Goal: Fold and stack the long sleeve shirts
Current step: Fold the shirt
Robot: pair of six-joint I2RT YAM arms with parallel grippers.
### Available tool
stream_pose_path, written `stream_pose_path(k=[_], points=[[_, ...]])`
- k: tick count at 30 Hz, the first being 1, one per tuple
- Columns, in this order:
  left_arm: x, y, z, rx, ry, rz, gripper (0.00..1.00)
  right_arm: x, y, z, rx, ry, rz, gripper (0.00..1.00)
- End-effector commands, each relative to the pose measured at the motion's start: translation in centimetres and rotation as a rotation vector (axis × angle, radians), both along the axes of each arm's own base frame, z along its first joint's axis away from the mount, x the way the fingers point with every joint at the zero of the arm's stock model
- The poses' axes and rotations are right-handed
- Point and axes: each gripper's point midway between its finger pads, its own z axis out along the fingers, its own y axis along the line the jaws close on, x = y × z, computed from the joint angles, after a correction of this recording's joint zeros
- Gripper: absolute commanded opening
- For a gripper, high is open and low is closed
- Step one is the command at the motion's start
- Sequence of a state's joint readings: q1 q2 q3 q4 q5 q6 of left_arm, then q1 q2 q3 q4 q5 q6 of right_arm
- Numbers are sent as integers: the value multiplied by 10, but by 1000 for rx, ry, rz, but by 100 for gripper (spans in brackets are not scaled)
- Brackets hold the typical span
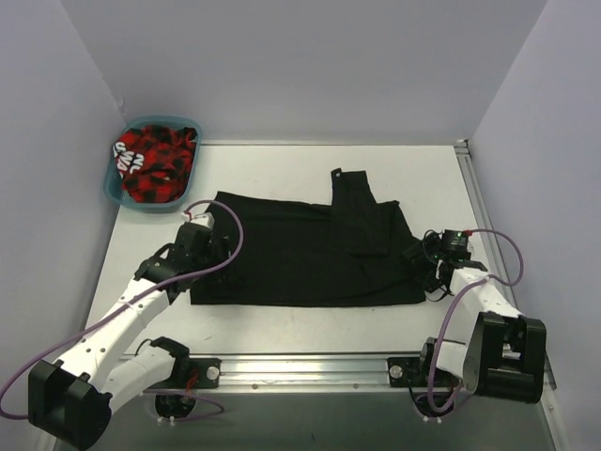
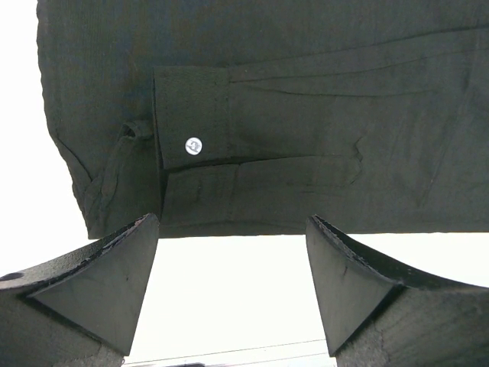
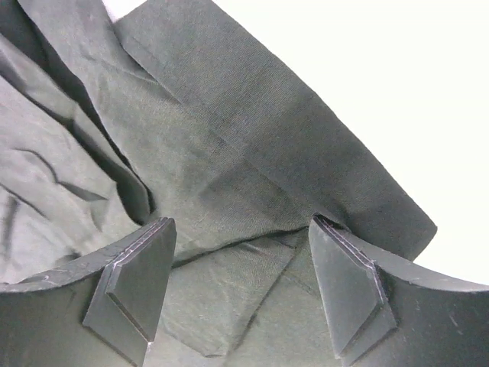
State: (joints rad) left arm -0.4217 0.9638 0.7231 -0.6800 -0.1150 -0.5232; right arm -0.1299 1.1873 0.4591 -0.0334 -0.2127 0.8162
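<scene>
A black long sleeve shirt [image 1: 300,254] lies spread on the white table, with a sleeve [image 1: 352,193] folded up toward the back. My left gripper [image 1: 208,246] is open at the shirt's left edge. In the left wrist view it hovers over bare table just short of the cloth [image 2: 306,115], where a cuff with a pale button [image 2: 193,145] shows. My right gripper [image 1: 420,258] is open at the shirt's right edge. In the right wrist view its fingers [image 3: 137,275] straddle folded black cloth and a pointed collar flap [image 3: 229,298]. A red and black garment [image 1: 155,164] fills the basket.
A teal plastic basket [image 1: 115,195] stands at the back left corner. A metal rail [image 1: 310,362] runs along the near table edge and another rail [image 1: 474,202] along the right side. Grey walls enclose the table.
</scene>
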Motion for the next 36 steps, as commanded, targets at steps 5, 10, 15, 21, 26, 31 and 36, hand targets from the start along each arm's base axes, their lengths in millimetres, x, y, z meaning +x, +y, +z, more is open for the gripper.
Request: stream_pose_path(k=[5, 10, 15, 21, 26, 31, 36], points=[[13, -7, 12, -51, -53, 17, 87, 10, 12, 41, 44, -98, 75, 72], [24, -26, 18, -144, -67, 17, 82, 9, 48, 85, 147, -253, 181, 73], [40, -35, 15, -176, -68, 49, 72, 8, 75, 106, 125, -319, 259, 73], [54, -31, -9, -196, -69, 166, 59, 22, 120, 91, 262, -365, 374, 70], [45, -9, -58, -206, -3, 304, 55, 20, 123, 36, 264, -284, 366, 69], [28, 7, -92, -258, 70, 401, 48, 10, 90, -11, 283, -203, 231, 68], [8, 24, -108, -292, 101, 503, 40, -3, 58, -24, 244, -182, 146, 67]])
